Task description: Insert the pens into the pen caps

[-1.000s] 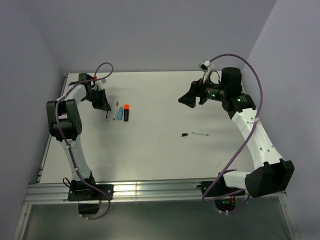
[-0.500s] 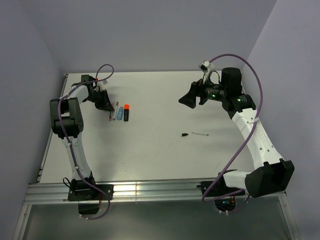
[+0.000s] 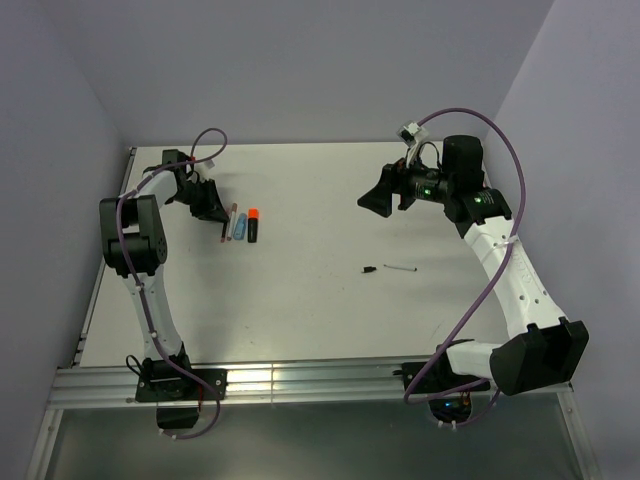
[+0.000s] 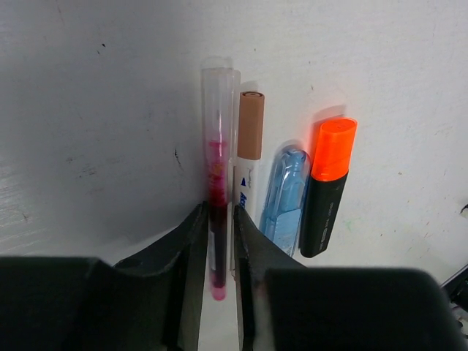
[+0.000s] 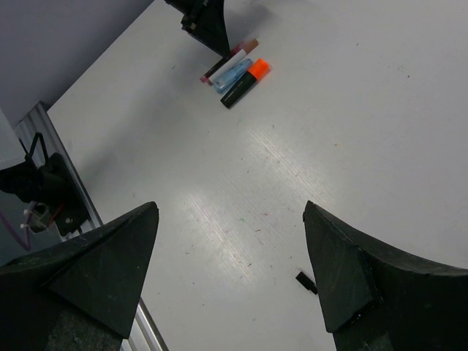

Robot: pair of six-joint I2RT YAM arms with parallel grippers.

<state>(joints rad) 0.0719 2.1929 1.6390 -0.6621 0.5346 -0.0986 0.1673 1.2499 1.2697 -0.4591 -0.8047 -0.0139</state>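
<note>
Four pens lie side by side at the back left: a red pen (image 4: 218, 168) in a clear cap, a white pen (image 4: 247, 164) with a brown cap, a light-blue marker (image 4: 284, 194) and a black marker (image 4: 327, 197) with an orange cap. My left gripper (image 4: 218, 212) straddles the red pen's lower end, narrowly open, with a thin gap on the right side. My right gripper (image 5: 230, 212) hangs wide open and empty above the table. A tiny black pen cap (image 5: 306, 281) lies below its right finger. Beside that cap (image 3: 369, 269) rests a slim pen (image 3: 400, 268).
The table's (image 3: 300, 320) left edge and back wall are close to the left gripper (image 3: 210, 208). The right gripper (image 3: 378, 200) is raised at the back right. A metal rail (image 3: 300, 380) runs along the near edge.
The left gripper has shifted slightly right with the red pen, bringing it next to the white pen, and its jaws have parted from the pen. The right arm has not moved.
</note>
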